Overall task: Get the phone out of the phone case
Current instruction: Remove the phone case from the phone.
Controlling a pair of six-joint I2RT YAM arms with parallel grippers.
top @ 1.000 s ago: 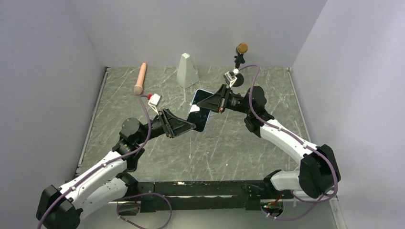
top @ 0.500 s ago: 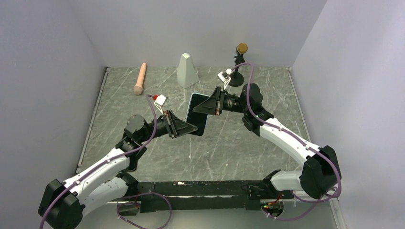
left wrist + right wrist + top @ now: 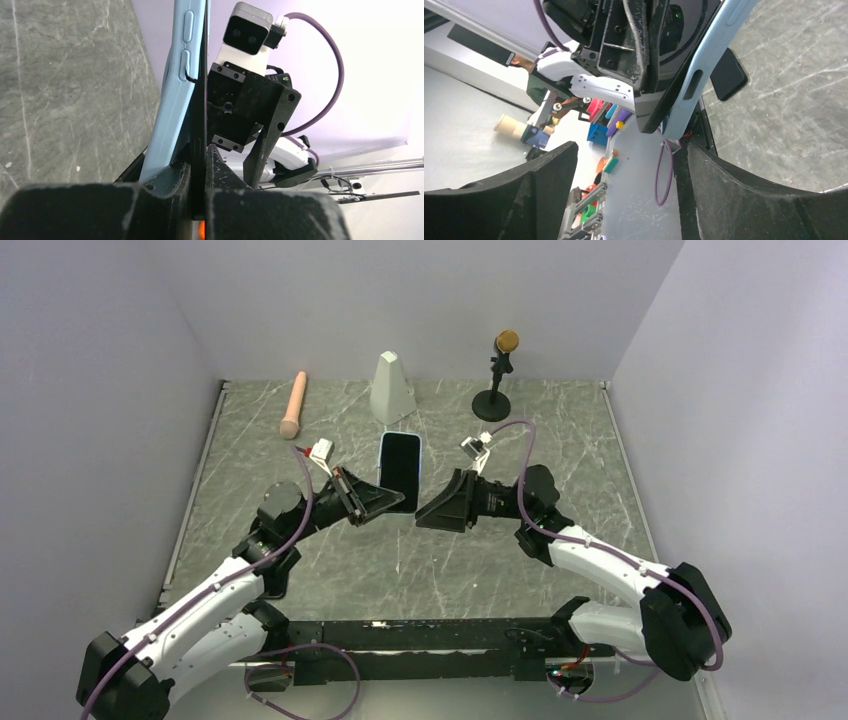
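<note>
The phone [image 3: 400, 468] stands on end above the table, its black screen towards the top camera, inside the light-blue phone case [image 3: 420, 462]. My left gripper [image 3: 393, 503] is shut on its lower end. In the left wrist view the fingers [image 3: 170, 187] pinch the thin black phone [image 3: 202, 100], and the phone case [image 3: 175, 95] splays away from it at the bottom, to the left of the left finger. My right gripper [image 3: 430, 514] hangs just right of the phone, apart from it. Its jaws [image 3: 624, 195] stand wide open and empty, below the phone case [image 3: 704, 60].
At the back of the table lie a beige rod [image 3: 293, 405], a white tapered block [image 3: 392, 387] and a small microphone on a round black stand [image 3: 497, 375]. Grey walls close in the table on the left, back and right.
My left gripper has shut on the phone's lower end and swung it upright to the left. My right gripper has let go of the top, opened wide and drawn back towards me.
</note>
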